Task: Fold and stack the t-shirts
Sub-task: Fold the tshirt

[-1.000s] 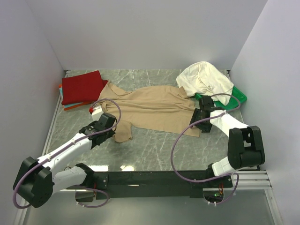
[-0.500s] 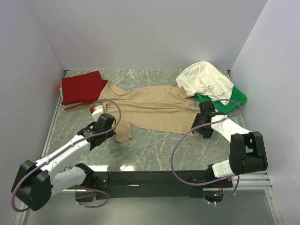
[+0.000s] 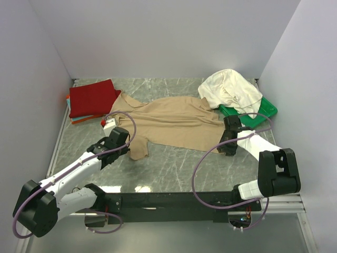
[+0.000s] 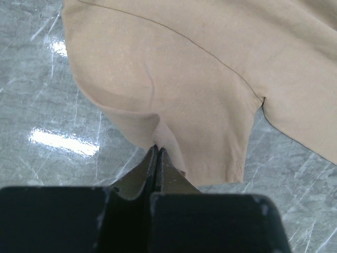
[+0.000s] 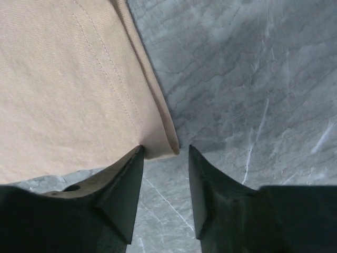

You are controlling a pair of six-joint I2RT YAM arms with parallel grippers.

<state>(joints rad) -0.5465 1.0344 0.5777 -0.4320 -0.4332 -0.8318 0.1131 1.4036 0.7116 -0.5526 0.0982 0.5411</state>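
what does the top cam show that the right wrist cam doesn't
Only the top view: a folded deep red cloth t-shirt, a crumpled cream-white cloth t-shirt partly over a green plastic tray, and the left gripper. Only the right wrist view: the stitching along the tan-beige cloth t-shirt hem, its corner at the gap between open jaws. Both: that tan shirt, the grey marble table and the right gripper.

The tan-beige cloth t-shirt [image 3: 174, 124] presents a matt, finely woven surface with stitched hems, the grey marble-patterned bench [image 3: 174, 163] is smooth and glossy with light reflections, and the green plastic tray [image 3: 266, 110] appears smooth.
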